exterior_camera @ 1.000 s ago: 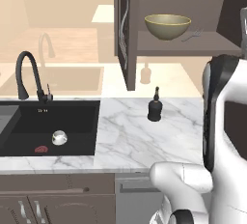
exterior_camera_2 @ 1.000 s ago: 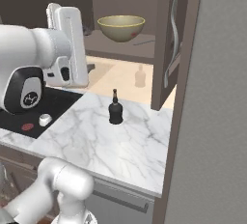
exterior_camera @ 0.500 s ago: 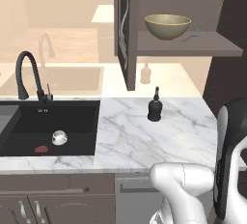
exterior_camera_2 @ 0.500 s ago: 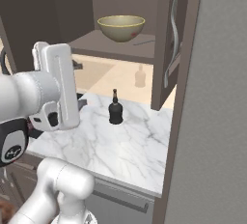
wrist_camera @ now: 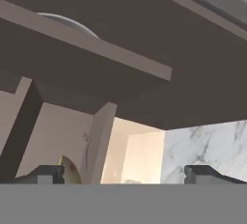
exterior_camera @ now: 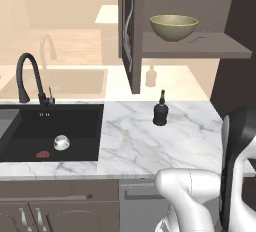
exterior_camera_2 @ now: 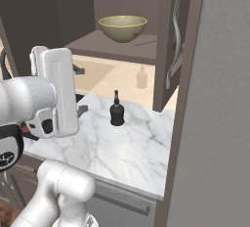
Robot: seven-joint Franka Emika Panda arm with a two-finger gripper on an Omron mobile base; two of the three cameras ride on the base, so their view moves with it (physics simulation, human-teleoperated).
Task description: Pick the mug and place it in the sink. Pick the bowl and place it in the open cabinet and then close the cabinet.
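The small white-grey mug (exterior_camera: 61,142) lies in the black sink (exterior_camera: 30,118), close to the red drain (exterior_camera: 43,154). On the shelf of the open dark brown cabinet (exterior_camera: 195,46) rests the olive-tan bowl (exterior_camera: 173,27) (exterior_camera_2: 122,28), upright and untouched. The cabinet door (exterior_camera: 131,31) (exterior_camera_2: 171,45) stands swung out. My gripper (wrist_camera: 124,172) is open, its fingertips (wrist_camera: 48,172) far apart with nothing between them, looking sideways at the open cabinet door. The white arm (exterior_camera_2: 53,91) (exterior_camera: 240,166) hangs low, in front of the counter and well below the bowl.
A black soap bottle (exterior_camera: 160,111) (exterior_camera_2: 116,111) stands on the white marble counter (exterior_camera: 150,146) under the cabinet. The black gooseneck faucet (exterior_camera: 27,76) rises behind the sink. A fork (exterior_camera: 200,36) lies on the shelf beside the bowl. A tall grey panel (exterior_camera_2: 215,103) fills the right side.
The arm has come down from beside the cabinet shelf to counter height. The bowl, the mug and the cabinet door have not moved.
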